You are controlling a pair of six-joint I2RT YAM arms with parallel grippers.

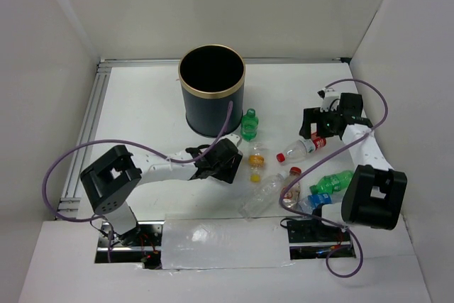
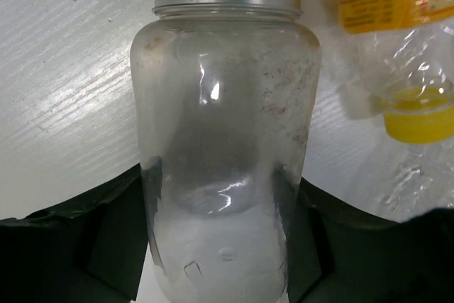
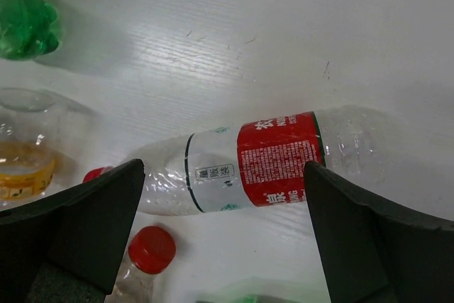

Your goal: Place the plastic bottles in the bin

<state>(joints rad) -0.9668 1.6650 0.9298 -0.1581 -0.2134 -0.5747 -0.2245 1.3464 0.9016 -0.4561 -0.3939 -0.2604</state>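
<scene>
Left jaws clasping silver-capped jar (image 2: pixel 223 140), cap pointing outward, right jaws spread above crosswise red-labelled bottle (image 3: pixel 255 161)

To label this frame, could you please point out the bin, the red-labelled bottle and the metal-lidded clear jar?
bin (image 1: pixel 206 115), top external view, on its dark outer wall.
red-labelled bottle (image 3: pixel 277 157), right wrist view, on its red label.
clear jar (image 2: pixel 227 104), left wrist view, on its clear body.

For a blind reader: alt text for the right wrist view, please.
A clear bottle with a red label lies on its side on the table, between the open fingers of the right gripper. A green bottle sits upper left.
</scene>
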